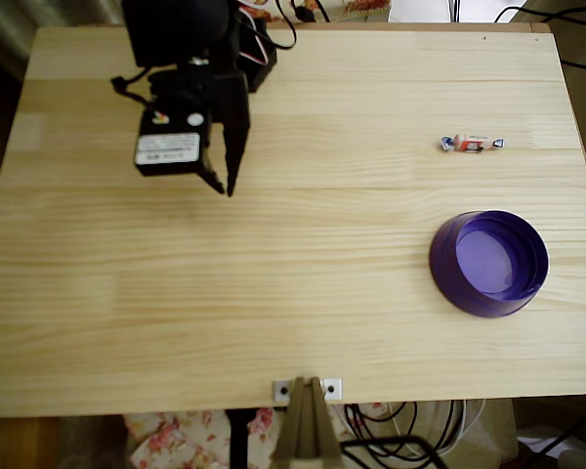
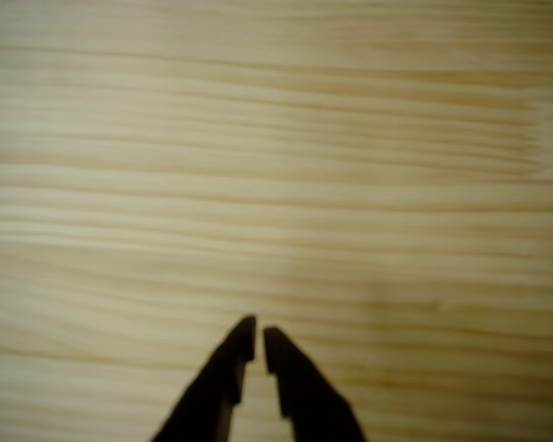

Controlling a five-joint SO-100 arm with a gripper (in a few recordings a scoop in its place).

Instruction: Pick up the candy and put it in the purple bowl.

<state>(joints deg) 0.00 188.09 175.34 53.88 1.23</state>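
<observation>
1. In the overhead view the black hand (image 1: 223, 186) hangs over the upper left part of the pale wooden tabletop (image 1: 293, 322), its two fingers drawn almost together with nothing between them.
2. The wrist view shows the fingertips (image 2: 247, 333) with a thin slit between them above bare wood grain.
3. The candy (image 1: 471, 144) lies on the tabletop at the upper right, well apart from the hand.
4. The purple bowl (image 1: 444, 264) sits near the candy, below it in the picture, apart from it.
</observation>
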